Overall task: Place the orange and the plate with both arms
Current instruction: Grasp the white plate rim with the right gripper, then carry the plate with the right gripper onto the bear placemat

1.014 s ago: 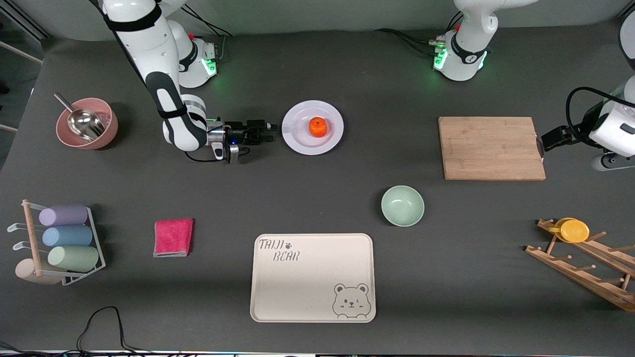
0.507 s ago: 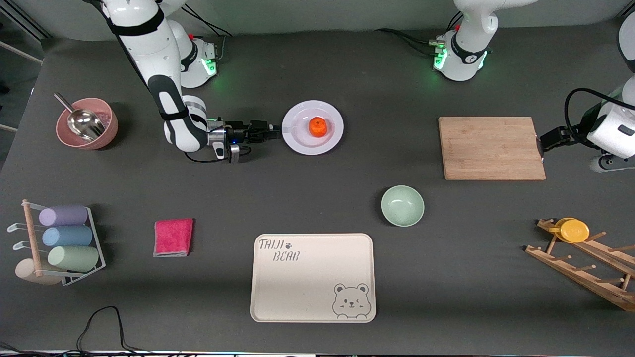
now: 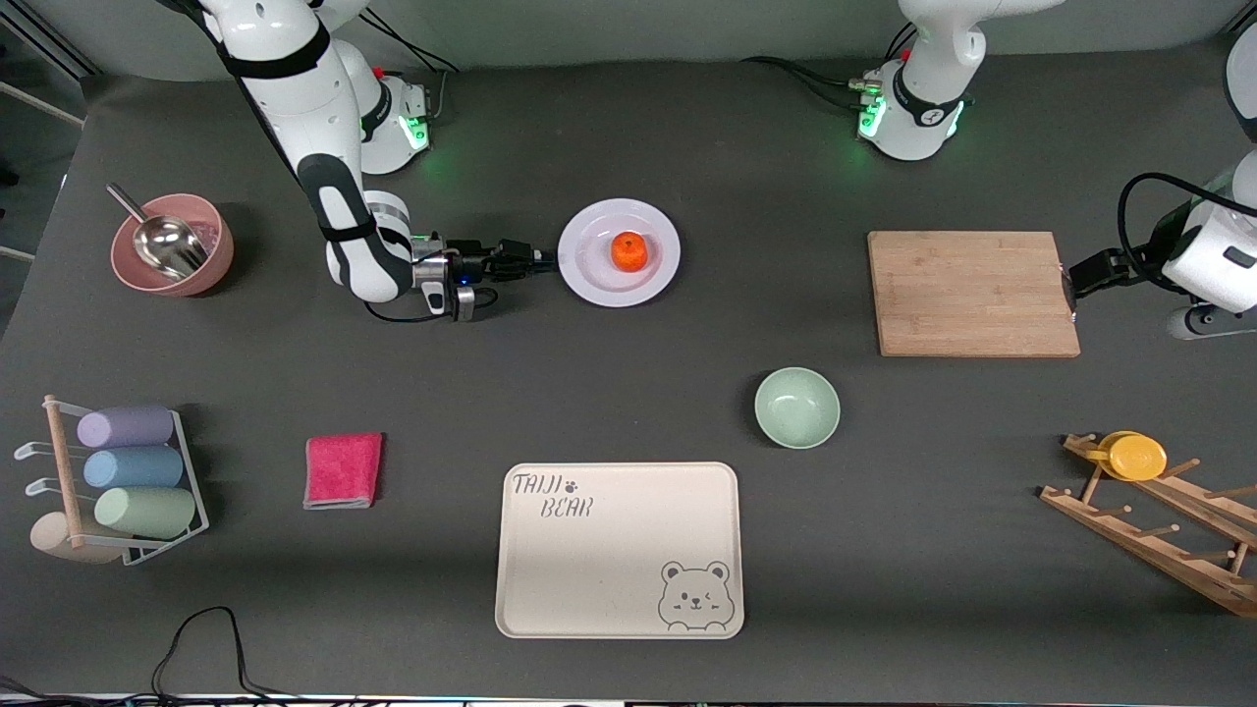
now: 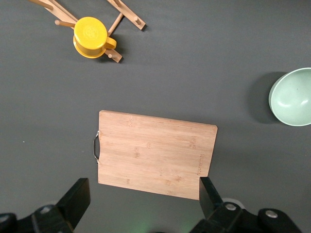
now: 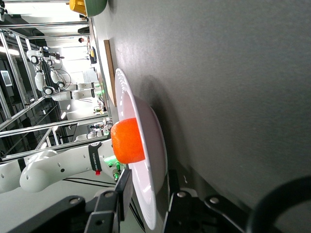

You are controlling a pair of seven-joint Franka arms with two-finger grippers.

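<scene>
Lavender-white: one plate (image 3: pixel 589 280) between the arms' bases, its rim between the right gripper's closing fingers — a low sideways grip, judged for lifting | one orange (image 3: pixel 628 250) carried in its centre | left gripper (image 4: pixel 145 201) held wide over the one cutting board (image 4: pixel 155 154) — waiting

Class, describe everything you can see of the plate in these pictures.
The plate is round, pale lavender-white and glossy, with a wide rim and shallow centre. It lies flat on the dark table, between the two arm bases' ends. The orange sits in its centre. The right gripper has its fingers either side of the rim, one above and one below.
</scene>
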